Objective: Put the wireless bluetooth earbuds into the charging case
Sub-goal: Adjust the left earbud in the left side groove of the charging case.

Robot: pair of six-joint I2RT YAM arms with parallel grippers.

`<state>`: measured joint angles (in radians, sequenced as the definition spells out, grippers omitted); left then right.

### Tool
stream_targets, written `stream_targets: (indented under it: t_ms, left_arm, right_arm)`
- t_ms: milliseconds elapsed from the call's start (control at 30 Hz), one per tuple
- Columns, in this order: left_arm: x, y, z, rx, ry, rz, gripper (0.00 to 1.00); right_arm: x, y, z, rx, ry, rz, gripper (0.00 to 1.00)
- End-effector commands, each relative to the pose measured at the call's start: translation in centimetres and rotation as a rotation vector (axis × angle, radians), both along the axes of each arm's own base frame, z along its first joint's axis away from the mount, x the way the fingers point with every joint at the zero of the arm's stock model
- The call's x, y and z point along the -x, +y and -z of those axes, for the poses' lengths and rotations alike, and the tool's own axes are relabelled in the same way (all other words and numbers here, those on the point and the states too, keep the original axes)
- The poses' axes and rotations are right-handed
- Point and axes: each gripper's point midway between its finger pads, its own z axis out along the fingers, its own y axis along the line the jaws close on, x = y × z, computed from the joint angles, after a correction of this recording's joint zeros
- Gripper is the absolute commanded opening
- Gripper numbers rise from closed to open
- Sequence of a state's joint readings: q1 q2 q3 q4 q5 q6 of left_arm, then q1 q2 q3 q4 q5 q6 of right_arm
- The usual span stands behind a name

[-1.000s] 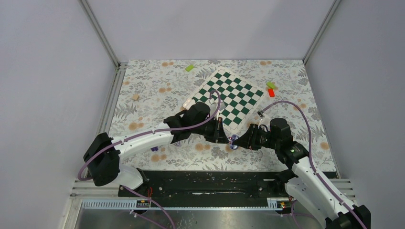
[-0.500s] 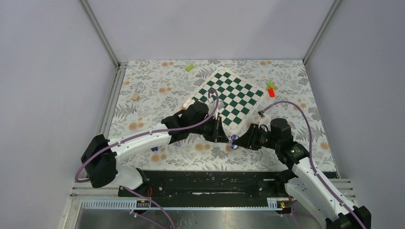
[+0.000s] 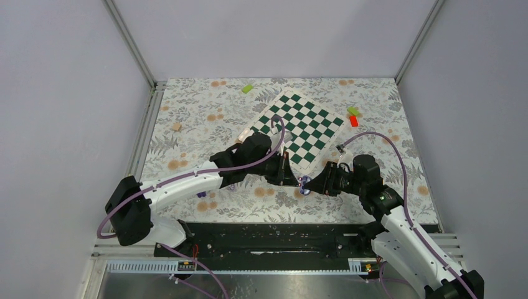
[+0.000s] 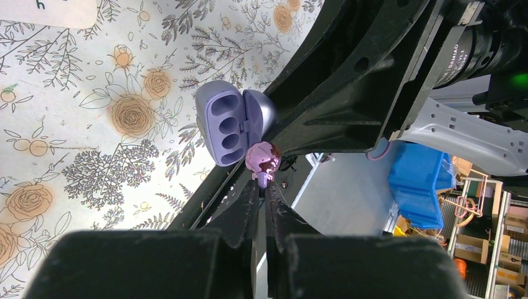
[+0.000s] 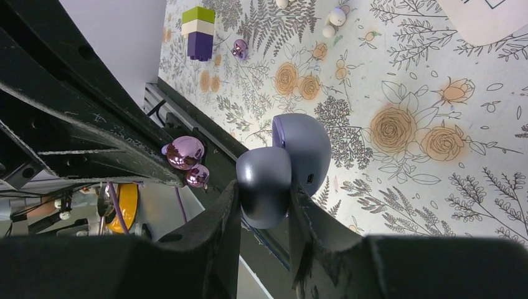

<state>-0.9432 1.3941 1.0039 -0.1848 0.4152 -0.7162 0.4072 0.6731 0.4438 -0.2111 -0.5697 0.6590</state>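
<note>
Just off the near corner of the chessboard (image 3: 301,128), the right gripper (image 5: 264,194) is clamping the open lavender charging case (image 4: 227,121) while the left gripper (image 4: 262,188), pinching a glossy purple earbud (image 4: 262,159) by its stem, is hovering just beside the sockets facing it.

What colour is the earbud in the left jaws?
A glossy metallic pinkish-purple earbud; it shows clearest in the left wrist view.
</note>
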Motion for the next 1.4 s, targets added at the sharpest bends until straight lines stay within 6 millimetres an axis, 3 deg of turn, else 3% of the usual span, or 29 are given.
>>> stream_targets:
  t_ms: [0, 1367]
  left_arm:
    - [-0.8, -0.8, -1.9, 0.061, -0.043, -0.013, 0.0]
    - [-1.6, -1.3, -0.3, 0.022, -0.015, -0.044, 0.0]
  right_arm:
    - [0.1, 0.8, -1.8, -0.045, -0.056, -0.053, 0.0]
    - [1.3, 1.9, -4.1, -0.132, -0.094, -0.154, 0.0]
